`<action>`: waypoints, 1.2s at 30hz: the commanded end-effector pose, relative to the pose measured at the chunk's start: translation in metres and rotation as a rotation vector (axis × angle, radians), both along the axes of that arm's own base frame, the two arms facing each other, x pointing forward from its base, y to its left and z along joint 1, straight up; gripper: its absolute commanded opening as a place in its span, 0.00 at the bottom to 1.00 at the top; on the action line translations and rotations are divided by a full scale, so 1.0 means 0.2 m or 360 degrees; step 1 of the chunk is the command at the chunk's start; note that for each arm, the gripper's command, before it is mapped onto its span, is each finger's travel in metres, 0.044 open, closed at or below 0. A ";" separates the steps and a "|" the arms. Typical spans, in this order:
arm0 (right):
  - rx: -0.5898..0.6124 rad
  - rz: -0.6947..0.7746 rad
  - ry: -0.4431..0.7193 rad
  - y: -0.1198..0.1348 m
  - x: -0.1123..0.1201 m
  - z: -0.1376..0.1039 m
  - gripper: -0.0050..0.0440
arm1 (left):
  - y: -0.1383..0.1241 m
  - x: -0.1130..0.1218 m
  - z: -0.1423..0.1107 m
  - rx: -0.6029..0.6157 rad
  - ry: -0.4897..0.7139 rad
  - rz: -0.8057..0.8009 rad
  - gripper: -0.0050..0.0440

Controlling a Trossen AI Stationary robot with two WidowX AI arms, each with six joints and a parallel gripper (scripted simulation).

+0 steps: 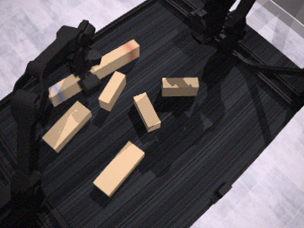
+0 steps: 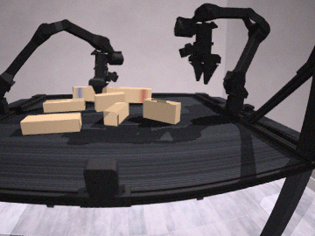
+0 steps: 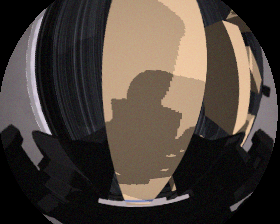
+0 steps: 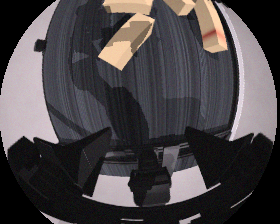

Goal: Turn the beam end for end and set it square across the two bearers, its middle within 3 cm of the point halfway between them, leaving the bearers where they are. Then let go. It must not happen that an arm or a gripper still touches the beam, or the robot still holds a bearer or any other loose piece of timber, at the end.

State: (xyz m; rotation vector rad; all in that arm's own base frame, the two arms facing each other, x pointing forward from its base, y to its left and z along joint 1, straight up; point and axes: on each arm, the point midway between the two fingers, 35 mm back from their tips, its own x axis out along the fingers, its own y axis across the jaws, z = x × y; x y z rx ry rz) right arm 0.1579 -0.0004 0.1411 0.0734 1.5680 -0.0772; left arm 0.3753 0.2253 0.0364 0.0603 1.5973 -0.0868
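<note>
Evidently, the beam (image 1: 117, 60) (image 2: 127, 94) (image 3: 150, 50) (image 4: 212, 30) lies between the left claw's fingers (image 1: 89, 84).

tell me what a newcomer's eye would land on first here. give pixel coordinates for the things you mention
First, probably the long beam (image 1: 116, 61) (image 2: 127, 94) (image 3: 145, 45) (image 4: 212, 31) at the table's far side in the exterior view, with a blue band near one end and a red band near the other, the left gripper (image 1: 89, 83) (image 2: 99, 89) shut on it between them. Next, the right gripper (image 2: 206, 79) (image 4: 150, 131), hanging open above the table, and five plain timber blocks lying nearer the exterior camera than the beam.
</note>
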 end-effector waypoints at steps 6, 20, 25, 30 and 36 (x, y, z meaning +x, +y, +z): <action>0.0004 -0.0003 0.0002 0.00 0.00 0.00 1.00 | 0.00 0.01 0.11 0.0025 -0.0045 -0.0001 0.10; 0.0004 -0.0003 0.0002 0.00 0.00 0.00 1.00 | 0.00 0.00 0.17 0.0025 -0.0045 -0.0001 0.10; 0.0004 -0.0003 0.0002 0.00 0.00 0.00 1.00 | 0.00 0.00 0.20 0.0025 -0.0045 -0.0001 0.10; 0.0004 -0.0003 0.0002 0.00 0.00 0.00 1.00 | 0.00 0.00 0.22 0.0025 -0.0045 -0.0001 0.10; 0.0004 -0.0003 0.0002 0.00 0.00 0.00 1.00 | 0.00 0.00 0.24 0.0025 -0.0045 -0.0001 0.10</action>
